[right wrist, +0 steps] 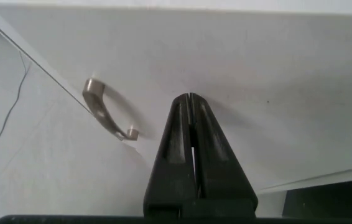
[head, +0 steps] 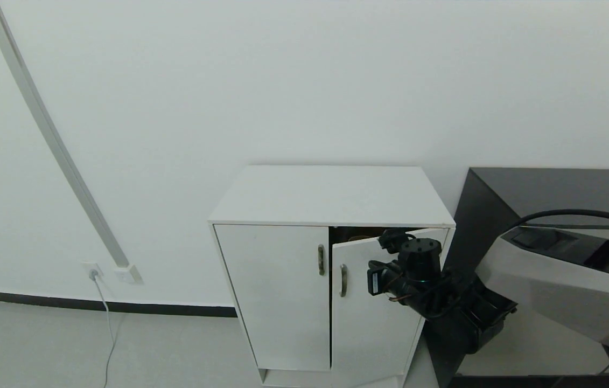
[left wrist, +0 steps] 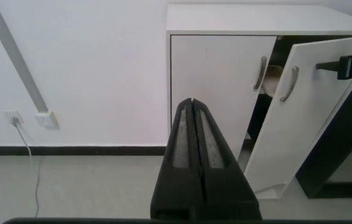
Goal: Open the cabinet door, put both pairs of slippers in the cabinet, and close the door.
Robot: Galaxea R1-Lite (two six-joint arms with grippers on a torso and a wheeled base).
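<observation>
Left gripper is pinched shut on nothing, well back from the cabinet; right gripper (also clamped empty) has its tips at the outer face of the right door, near its handle. That door hangs ajar, the left door is closed, and through the gap there's something tan inside, no clue what.

Narrow gap between shut left door and ajar right door, black unit just beside cabinet.
</observation>
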